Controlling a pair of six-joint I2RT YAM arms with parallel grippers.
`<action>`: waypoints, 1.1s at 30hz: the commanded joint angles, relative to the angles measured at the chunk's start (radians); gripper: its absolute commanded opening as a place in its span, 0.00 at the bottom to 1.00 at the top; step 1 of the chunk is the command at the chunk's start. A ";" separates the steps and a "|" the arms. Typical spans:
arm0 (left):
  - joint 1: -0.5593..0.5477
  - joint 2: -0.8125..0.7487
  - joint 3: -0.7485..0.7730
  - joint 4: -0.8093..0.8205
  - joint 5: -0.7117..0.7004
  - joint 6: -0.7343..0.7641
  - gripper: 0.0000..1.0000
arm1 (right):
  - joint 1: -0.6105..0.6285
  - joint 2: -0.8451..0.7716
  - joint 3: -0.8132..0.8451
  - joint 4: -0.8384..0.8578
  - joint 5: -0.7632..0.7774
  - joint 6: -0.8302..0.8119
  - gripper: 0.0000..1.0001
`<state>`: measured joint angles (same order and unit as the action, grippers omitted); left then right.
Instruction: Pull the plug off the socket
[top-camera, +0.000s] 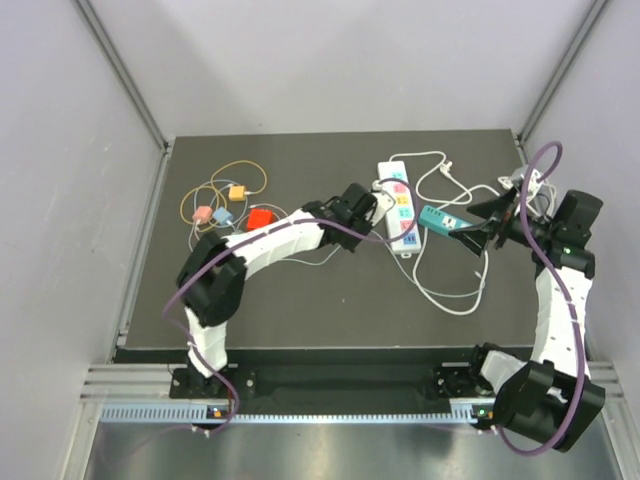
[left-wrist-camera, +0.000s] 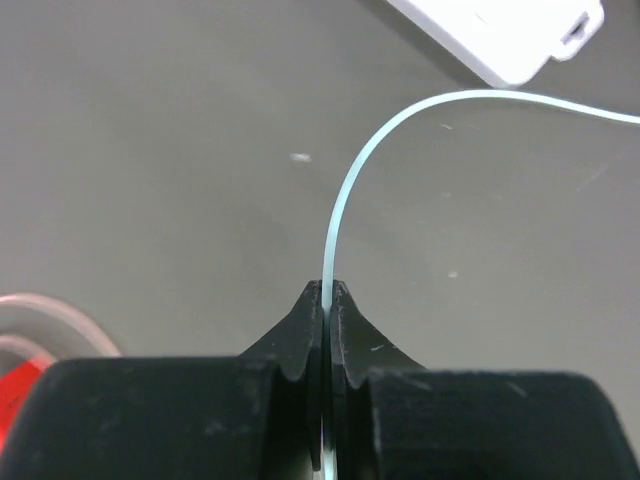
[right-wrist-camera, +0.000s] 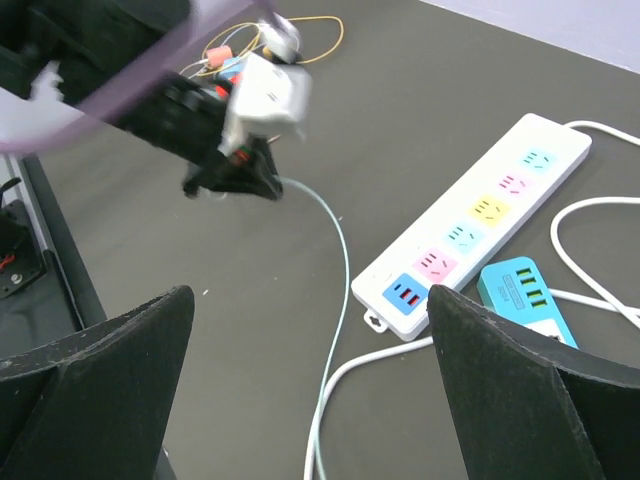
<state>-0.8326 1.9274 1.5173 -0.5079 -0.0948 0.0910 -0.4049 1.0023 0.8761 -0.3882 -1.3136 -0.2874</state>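
A white power strip (top-camera: 397, 204) with coloured sockets lies at the middle back of the dark mat; it also shows in the right wrist view (right-wrist-camera: 480, 212), where no plug shows in its sockets. A teal strip (top-camera: 441, 218) lies just right of it. My left gripper (top-camera: 372, 208) is shut on a thin pale teal cable (left-wrist-camera: 345, 190) just left of the white strip; its jaws pinch the cable tight (left-wrist-camera: 328, 292). My right gripper (top-camera: 478, 232) is open and empty, hovering right of the teal strip (right-wrist-camera: 524, 298), its fingers (right-wrist-camera: 100, 390) wide apart.
A white cord (top-camera: 450, 290) loops over the mat right of the strips. A bundle of thin cables with small coloured adapters (top-camera: 220, 205) and a red object (top-camera: 262, 218) lie at the back left. A white plug (top-camera: 530, 180) sits at the back right corner.
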 joint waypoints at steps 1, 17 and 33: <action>0.012 -0.267 -0.111 0.084 -0.157 -0.033 0.00 | -0.032 -0.007 0.001 0.035 -0.075 -0.004 1.00; 0.421 -0.801 -0.328 0.183 -0.140 -0.223 0.00 | -0.061 0.012 0.011 0.003 -0.098 -0.022 1.00; 0.642 -0.544 -0.391 0.217 -0.270 -0.295 0.02 | -0.072 0.015 0.006 -0.001 -0.113 -0.025 1.00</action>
<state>-0.2131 1.3502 1.1271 -0.3508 -0.3729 -0.1661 -0.4633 1.0222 0.8761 -0.4065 -1.3827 -0.2867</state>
